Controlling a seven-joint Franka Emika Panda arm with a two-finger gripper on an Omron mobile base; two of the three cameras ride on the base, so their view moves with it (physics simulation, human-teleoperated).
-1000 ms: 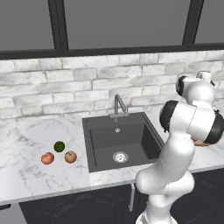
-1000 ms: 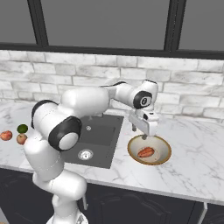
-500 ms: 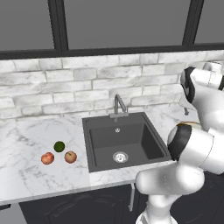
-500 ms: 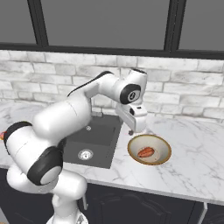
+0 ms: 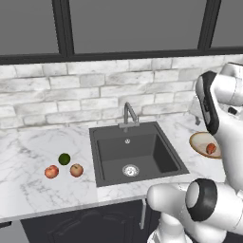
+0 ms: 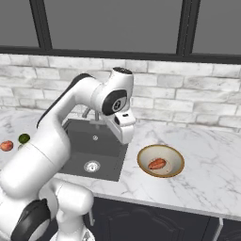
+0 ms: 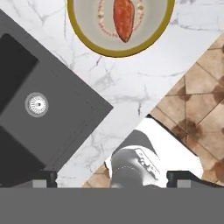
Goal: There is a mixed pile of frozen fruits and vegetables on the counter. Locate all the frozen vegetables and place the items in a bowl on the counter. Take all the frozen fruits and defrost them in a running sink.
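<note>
Bowl (image 6: 160, 161): on the counter (image 6: 212, 179) just right of the sink (image 5: 135, 154); the red-orange tapered piece (image 7: 124, 19) lies in it.
Gripper (image 6: 124, 130): above the sink's right edge; fingers wide apart, I see nothing between them.
Next target: I judge the dark green ball (image 5: 64, 159), on the counter left of the sink, beside two apples (image 5: 64, 171).
Direction: far to the left, across the whole sink.

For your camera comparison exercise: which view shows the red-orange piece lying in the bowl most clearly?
The hand view: it looks straight down on the red-orange piece, large and tapered, inside the bowl. The right base view shows it smaller, at a slant. In the left base view the arm partly covers the bowl.
</note>
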